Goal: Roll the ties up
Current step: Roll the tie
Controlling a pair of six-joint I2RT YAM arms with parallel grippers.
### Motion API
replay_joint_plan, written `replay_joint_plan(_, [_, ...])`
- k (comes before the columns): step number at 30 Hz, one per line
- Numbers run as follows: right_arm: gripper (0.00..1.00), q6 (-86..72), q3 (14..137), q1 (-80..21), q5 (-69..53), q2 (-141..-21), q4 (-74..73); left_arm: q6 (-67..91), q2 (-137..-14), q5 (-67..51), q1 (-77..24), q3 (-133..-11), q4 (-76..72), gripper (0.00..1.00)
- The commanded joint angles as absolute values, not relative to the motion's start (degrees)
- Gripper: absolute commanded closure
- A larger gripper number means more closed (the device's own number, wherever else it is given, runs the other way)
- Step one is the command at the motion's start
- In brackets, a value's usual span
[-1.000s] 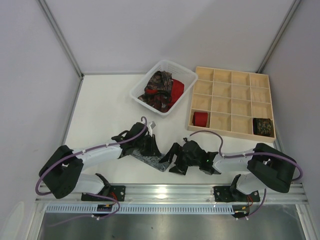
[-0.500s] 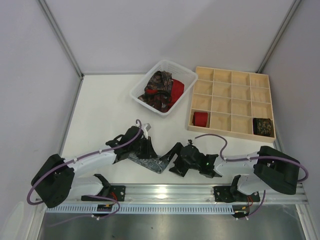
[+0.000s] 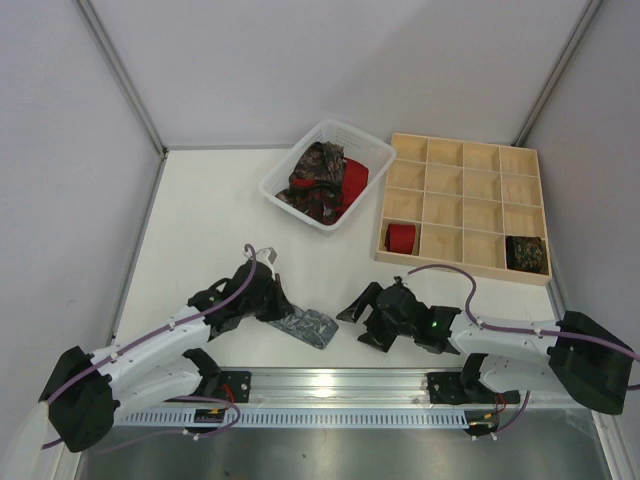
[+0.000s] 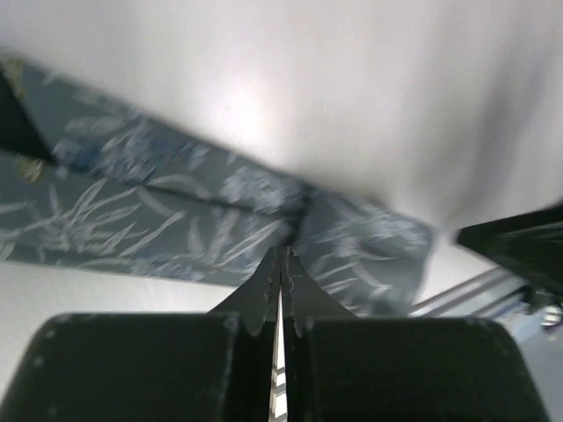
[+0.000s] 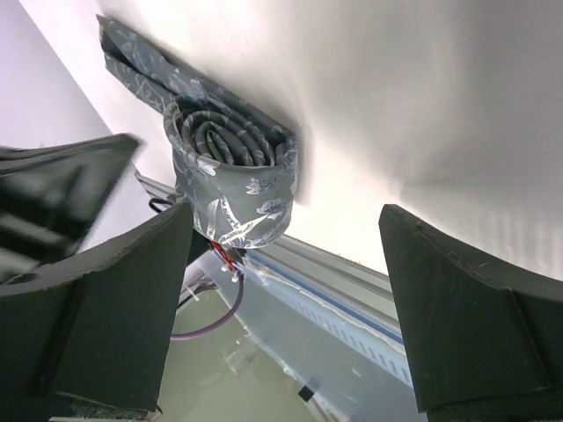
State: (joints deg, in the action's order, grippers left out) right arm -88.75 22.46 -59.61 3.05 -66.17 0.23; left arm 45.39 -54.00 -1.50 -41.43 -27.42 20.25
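Your white table (image 3: 200, 230) carries a grey tie (image 3: 305, 326) at six o'clock (partly rolled), a white basket (image 3: 290, 207) at twelve, a wooden tray (image 3: 460, 266) at two.

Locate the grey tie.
Top view: the grey tie lies on the table near the front rail, between the left gripper and the right gripper, its rolled end toward the right one.

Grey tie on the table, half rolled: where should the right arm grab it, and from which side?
Probably the rolled end, right gripper coming from its own side, fingers straddling the coil's curved sides. The spiral faces that wrist, and the loose tail trails away toward the left arm.
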Motion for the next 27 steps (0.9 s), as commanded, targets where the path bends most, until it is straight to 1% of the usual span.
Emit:
replay_joint_plan(1, [0.09,-85.9,22.1,-56.8,3.6,-61.4,-6.2,49.1,-56.9,0.9,-41.1,-23.9,25.2,0.99])
replay_joint_plan(5, [0.09,-84.1,21.8,-54.6,3.8,-58.2,-8.6,51.9,-58.3,0.5,-42.1,-20.9,22.1,1.0])
replay_joint_plan(8, [0.09,-84.2,21.7,-54.5,3.1,-58.0,-9.6,53.8,-58.5,0.5,-43.1,-20.2,20.8,0.99])
replay_joint_plan(13, [0.1,-87.4,19.7,-55.2,-2.1,-60.5,-3.9,57.9,-63.7,-1.1,-47.7,-20.7,15.8,1.0])
replay_joint_plan(16, [0.1,-91.0,19.2,-57.0,-2.0,-61.2,-2.7,60.4,-68.1,-1.7,-51.9,-21.7,12.1,1.0])
replay_joint_plan(20, [0.1,-91.0,18.5,-56.9,-0.2,-59.9,-4.1,61.4,-72.5,-1.8,-53.2,-22.8,8.4,1.0])
replay_joint_plan(24, [0.1,-90.1,15.4,-54.5,-3.2,-59.4,2.8,61.3,-73.0,-2.2,-53.3,-23.6,8.0,1.0])
replay_joint_plan(27, [0.1,-87.6,15.3,-55.2,-3.0,-59.3,4.0,61.3,-71.5,-1.7,-53.6,-23.7,8.3,1.0])
